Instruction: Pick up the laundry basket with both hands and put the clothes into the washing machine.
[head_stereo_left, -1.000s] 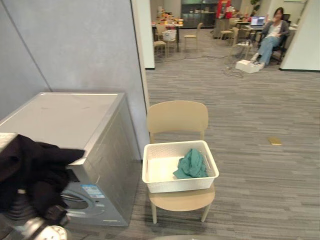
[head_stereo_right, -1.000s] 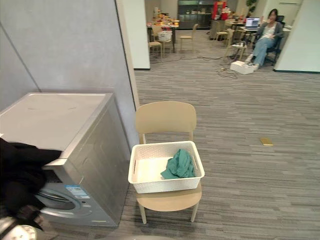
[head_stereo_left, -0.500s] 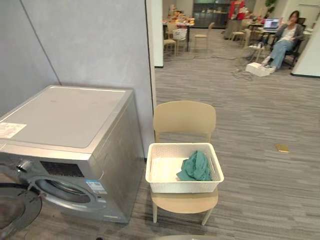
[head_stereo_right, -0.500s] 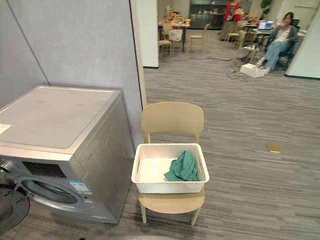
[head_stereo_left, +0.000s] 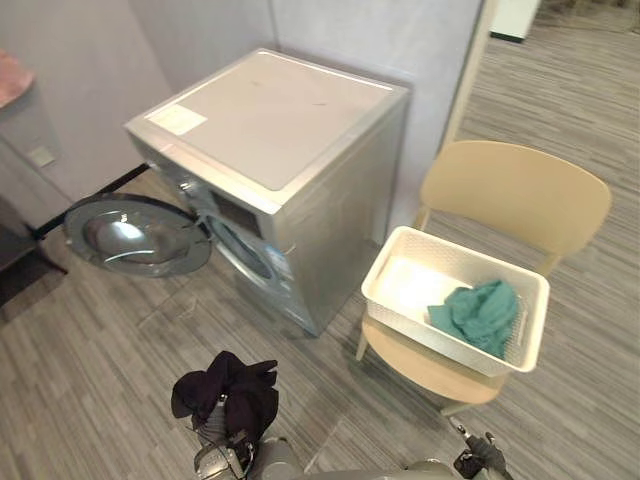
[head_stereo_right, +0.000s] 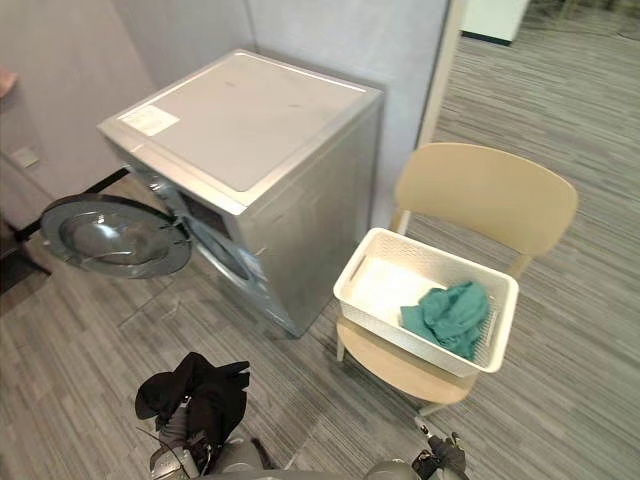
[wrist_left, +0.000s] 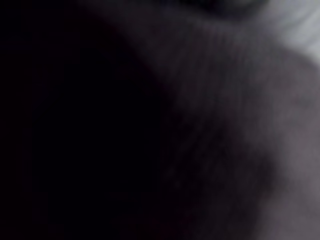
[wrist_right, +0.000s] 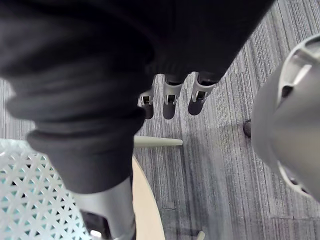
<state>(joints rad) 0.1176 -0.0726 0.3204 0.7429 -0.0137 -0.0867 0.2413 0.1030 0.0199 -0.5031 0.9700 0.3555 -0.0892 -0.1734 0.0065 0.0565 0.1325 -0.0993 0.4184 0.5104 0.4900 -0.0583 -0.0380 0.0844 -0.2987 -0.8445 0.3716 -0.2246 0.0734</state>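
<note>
Silver-grey front-load washing machine (head_stereo_left: 275, 150) takes upper left to centre of the head views, back against a grey wall (head_stereo_left: 380, 35). A white label (head_stereo_left: 182, 120) sits on its top near the front corner. Its round door (head_stereo_left: 135, 235) is swung wide open toward frame left, standing upright above the grey striped floor (head_stereo_left: 90, 390).

Beige chair (head_stereo_left: 515, 195) is at frame right, just beside the machine's side panel, backrest toward upper right. White lattice laundry basket (head_stereo_left: 430, 335) rests on the chair seat, filling most of it, well apart from both hands. Inside it, teal garment (head_stereo_left: 480, 312) is bunched at the end toward frame right; the rest of the basket bottom is bare.

Bottom edge, left of centre: black garment (head_stereo_left: 230, 390) is draped in a heap over the left hand (head_stereo_left: 213, 435), above the floor in front of the machine. Fingers are buried under the cloth, so can't tell whether they grip it or not. Left wrist view is dark cloth close up.

Right hand (wrist_right: 170, 98) is at bottom right of the head views, low, near the chair's front. In its own wrist view the fingers are relaxed with nothing in them, hanging over the floor w/ the basket's lattice wall and the seat edge just beside.
</note>
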